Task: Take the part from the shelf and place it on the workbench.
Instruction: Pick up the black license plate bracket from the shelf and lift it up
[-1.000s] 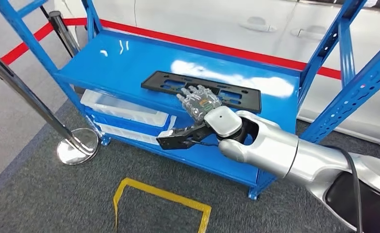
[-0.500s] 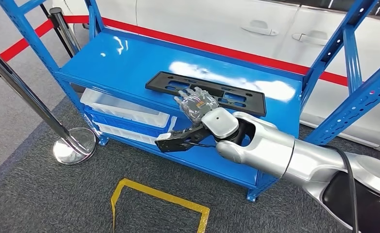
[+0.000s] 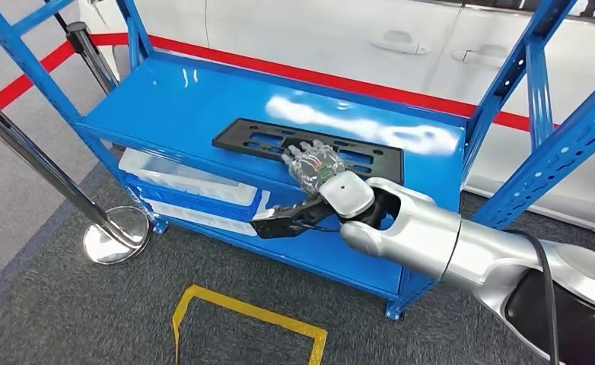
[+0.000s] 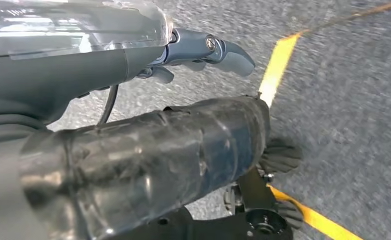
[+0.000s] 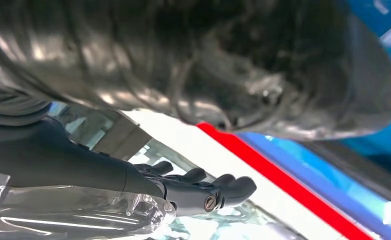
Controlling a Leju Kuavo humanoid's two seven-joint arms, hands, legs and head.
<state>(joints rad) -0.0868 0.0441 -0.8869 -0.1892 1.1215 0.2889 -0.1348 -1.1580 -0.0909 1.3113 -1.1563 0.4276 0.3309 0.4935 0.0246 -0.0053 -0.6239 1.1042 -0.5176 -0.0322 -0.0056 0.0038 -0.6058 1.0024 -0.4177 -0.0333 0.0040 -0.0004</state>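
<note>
- Nearest us, yellow floor tape (image 3: 250, 313) marks the grey carpet in front of the blue shelf (image 3: 165, 106); a chrome stanchion (image 3: 47, 179) stands to the left, its round base close to the shelf leg.
- The left robot hand (image 4: 203, 55) hangs over the carpet with nothing in it; we judge its fingers loosely curled, but how far they close we cannot tell.
- The right robot hand (image 3: 317, 169) reaches over the front edge of the upper shelf board, fingers spread on the near side of the part (image 3: 307, 149), the wrist camera's black bracket sticking out below the board's edge. We judge it open, with no grip made.
- The part, a flat black slotted plate, lies along the board towards its right end.
- Risk: a thin plate lying flat offers little edge, so we expect that closing fingers may slide over it or push it back towards the white car body (image 3: 317, 34) behind the shelf.
- Risk: gripped at one spot near its middle, the long plate could tilt and strike the right upright (image 3: 534, 84) on the way out.
- No worktop is in view, so a turn with the load lies ahead.
</note>
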